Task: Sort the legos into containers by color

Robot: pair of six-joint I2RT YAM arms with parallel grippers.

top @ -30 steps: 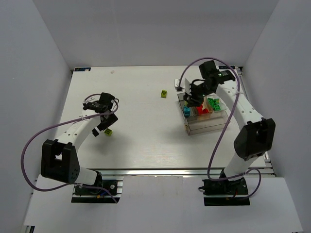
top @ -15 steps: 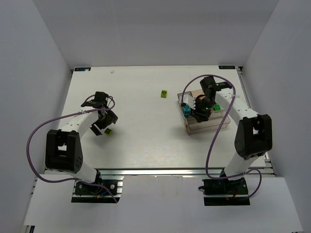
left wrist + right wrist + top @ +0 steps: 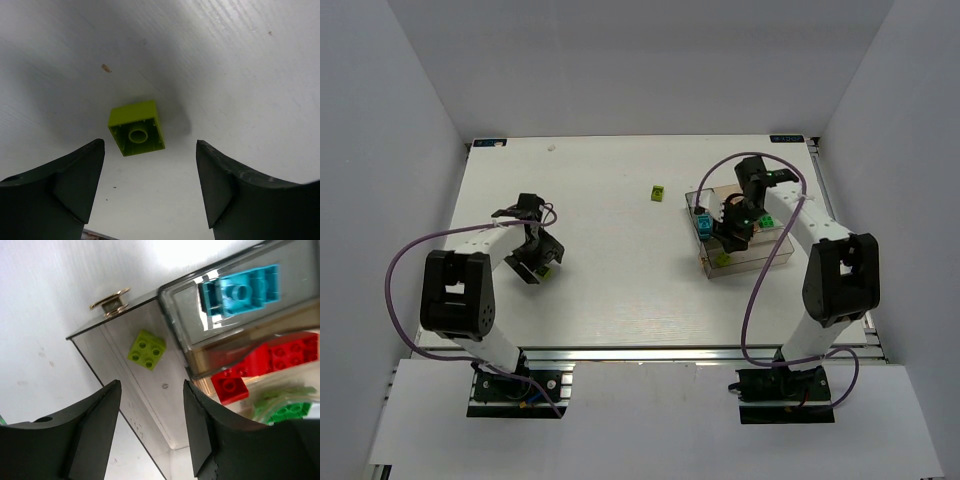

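A yellow-green lego (image 3: 136, 128) lies upside down on the table, between and just ahead of the fingertips of my open left gripper (image 3: 150, 161); in the top view that gripper (image 3: 534, 258) stands right beside this brick (image 3: 547, 268). My right gripper (image 3: 151, 390) is open and empty above the clear container (image 3: 166, 374). A yellow-green brick (image 3: 146, 349) lies alone in the near compartment. Other sections hold a light blue brick (image 3: 240, 290), red bricks (image 3: 229, 386) and green bricks (image 3: 282, 411). In the top view my right gripper (image 3: 728, 232) hangs over the container (image 3: 752, 267).
Another yellow-green brick (image 3: 659, 193) lies loose on the table left of the container's far corner. A metal latch (image 3: 110, 302) sticks out from the container's wall. The white enclosure walls stand round the table.
My right gripper came down over the container, and a yellow-green brick now lies in its near compartment. My left gripper moved down next to the brick on the table.
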